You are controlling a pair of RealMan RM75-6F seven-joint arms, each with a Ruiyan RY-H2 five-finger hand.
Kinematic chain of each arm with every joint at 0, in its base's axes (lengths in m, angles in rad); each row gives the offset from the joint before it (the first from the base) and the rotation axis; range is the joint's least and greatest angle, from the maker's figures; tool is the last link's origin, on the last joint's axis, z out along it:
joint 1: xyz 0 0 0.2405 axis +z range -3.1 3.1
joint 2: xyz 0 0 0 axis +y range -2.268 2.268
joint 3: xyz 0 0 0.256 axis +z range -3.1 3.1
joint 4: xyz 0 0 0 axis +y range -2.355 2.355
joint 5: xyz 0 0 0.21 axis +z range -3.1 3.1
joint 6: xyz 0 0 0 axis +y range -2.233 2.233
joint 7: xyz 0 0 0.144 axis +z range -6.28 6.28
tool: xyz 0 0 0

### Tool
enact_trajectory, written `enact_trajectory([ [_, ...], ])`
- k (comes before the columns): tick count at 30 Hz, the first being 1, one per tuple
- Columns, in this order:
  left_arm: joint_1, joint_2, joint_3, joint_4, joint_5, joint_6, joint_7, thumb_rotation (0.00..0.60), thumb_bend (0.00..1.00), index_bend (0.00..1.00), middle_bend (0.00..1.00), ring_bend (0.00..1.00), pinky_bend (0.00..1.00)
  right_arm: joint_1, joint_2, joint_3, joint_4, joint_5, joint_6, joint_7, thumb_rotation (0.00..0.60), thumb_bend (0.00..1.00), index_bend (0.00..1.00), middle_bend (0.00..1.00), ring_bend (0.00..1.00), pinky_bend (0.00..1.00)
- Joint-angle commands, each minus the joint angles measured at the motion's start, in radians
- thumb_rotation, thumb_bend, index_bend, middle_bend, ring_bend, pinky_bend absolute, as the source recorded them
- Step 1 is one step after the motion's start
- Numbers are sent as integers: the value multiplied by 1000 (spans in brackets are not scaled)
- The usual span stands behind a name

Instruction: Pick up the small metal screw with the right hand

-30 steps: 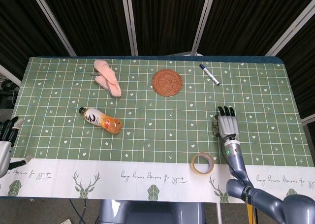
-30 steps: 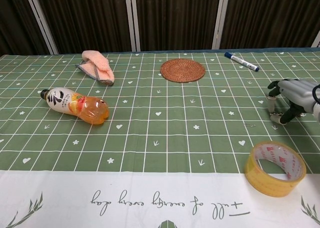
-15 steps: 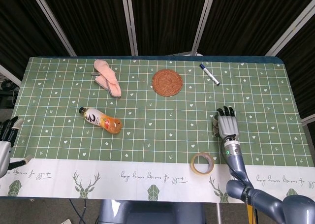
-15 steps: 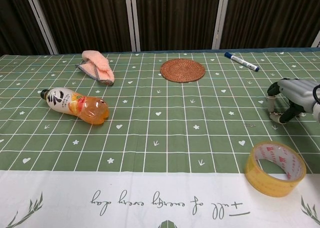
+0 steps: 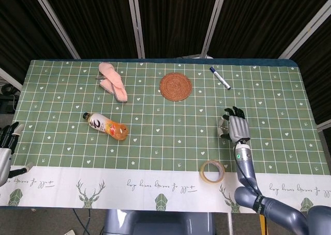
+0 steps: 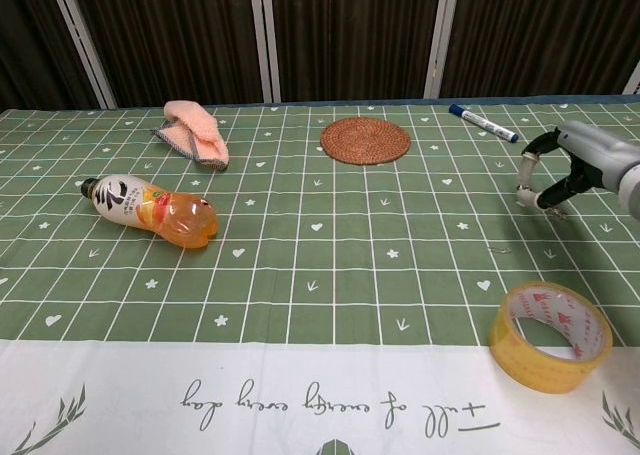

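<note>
The step in hand, by my judgement, is the approach to the small metal screw [image 6: 497, 250], which lies flat on the green checked worktop [image 6: 330, 235], beyond the yellow roll of adhesive tape [image 6: 551, 335] and nearer than the robot's right hand [image 6: 550, 180]. The screw is not resolvable in the head view. To do this well, the hand should descend over the screw, thumb and one fingertip either side, and close low against the cloth, since so thin a part may skid or roll away.

The right hand hangs above the worktop, beyond and to the right of the screw, apart from it. Its fingers [image 6: 524, 180] are curled downward yet separated, holding nothing and touching nothing.
</note>
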Motion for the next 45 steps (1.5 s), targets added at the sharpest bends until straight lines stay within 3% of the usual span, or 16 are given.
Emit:
enact_trajectory([
  [1,2,1,-1,-3,5,8,-2,600,79,0,0,0,0,-19,22,75,-102,71,11,88,600,313,617,163,0,0],
  [7,5,0,0,-4,12,16,-3,600,78,0,0,0,0,-41,12,148,-200,108,53,218,600,331,628,165,0,0],
  [14,6,1,-3,-1,12,21,-14,600,78,0,0,0,0,-56,-44,173,-254,127,116,323,600,332,630,165,0,0],
  [28,11,7,-1,-5,29,36,-27,600,77,0,0,0,0,-86,-94,117,-267,102,175,358,600,340,632,165,0,0],
  [45,19,14,0,-16,33,49,-21,600,81,0,0,0,0,-105,-112,83,-256,112,166,351,600,347,636,165,0,0],
])
